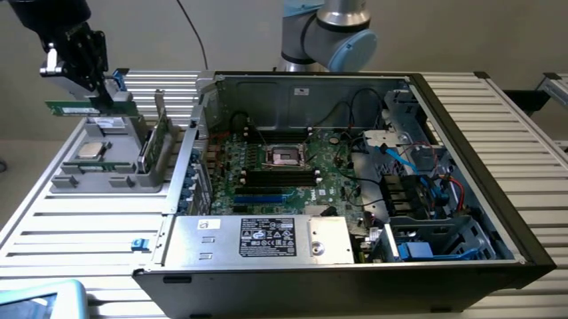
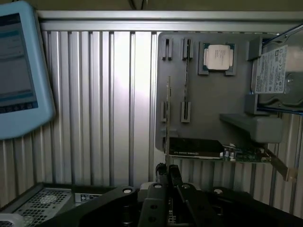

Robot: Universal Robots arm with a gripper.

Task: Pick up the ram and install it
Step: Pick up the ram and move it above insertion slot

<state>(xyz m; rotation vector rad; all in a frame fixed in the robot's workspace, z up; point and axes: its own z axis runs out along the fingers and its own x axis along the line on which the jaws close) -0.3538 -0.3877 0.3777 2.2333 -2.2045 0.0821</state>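
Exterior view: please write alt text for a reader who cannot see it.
The gripper holds the ram above a grey parts tray, on the exterior view's left. Beside it, an open computer case shows its motherboard.

At ten o'clock in your exterior view, the black gripper (image 1: pixel 93 96) holds the green ram (image 1: pixel 69 106) over a grey tray (image 1: pixel 66 183) bearing a silver processor (image 1: pixel 92 149). At centre, the green motherboard (image 1: pixel 266 176) with its black slots sits inside the black case (image 1: pixel 506 219), with red and blue cables at three o'clock. The table (image 1: pixel 53 232) is ribbed in silver slats, and a pale blue tablet (image 2: pixel 19 71) shows in your wrist view.
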